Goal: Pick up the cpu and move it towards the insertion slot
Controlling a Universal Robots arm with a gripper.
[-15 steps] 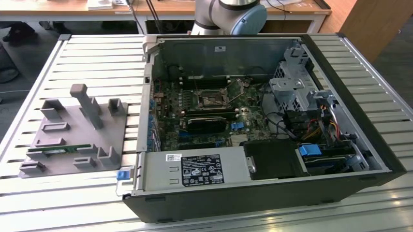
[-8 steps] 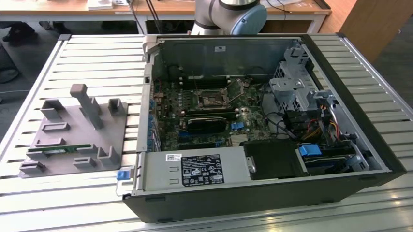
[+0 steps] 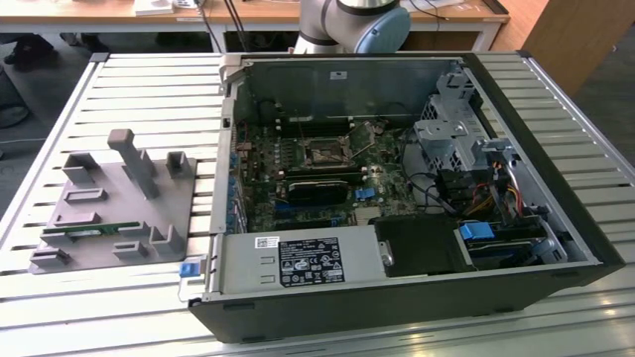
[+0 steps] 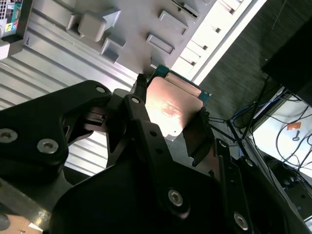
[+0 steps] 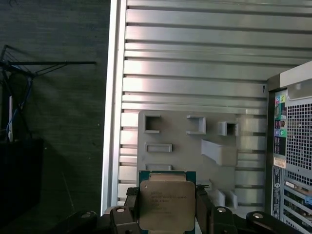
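Up at the top edge of the exterior view, catching just the arm [image 3: 352, 22] behind the open case [image 3: 417, 186]. Finding the insertion slot [image 3: 326, 152] a little above the middle of the frame, framed in shiny metal, with the black block [image 3: 317, 190] right below it. Noting the grey fixture [image 3: 109, 201] on the table [image 3: 149, 89] toward the exterior view's left, memory stick [image 3: 89, 232] lying in it.

Switching to the second wrist view. Seeing the gripper [image 4: 170, 109] pinching the cpu [image 4: 170, 105] by its edges, one finger [image 4: 140, 92] on each side, metal lid glaring under the light. Hanging in the air over the fixture [image 4: 136, 19], apparently clear of it.

Moving on to the first wrist view. Clamped the same way here: gripper [image 5: 167, 195] squeezing the cpu [image 5: 167, 207], fixture [image 5: 185, 146] underneath, case [image 5: 292, 146] off to one side and well apart from the chip, dark floor [image 5: 53, 122] just past the table [image 5: 195, 58] edge.

Now the worries, judged from this alone. Looks like a thin hold, rims only; could slip or twist out under a jolt. Might land on the floor rather than the table if dropped this near the edge. Risks clipping the case wall on any low path across. Could bend socket contacts if brought to the slot rotated or tilted.
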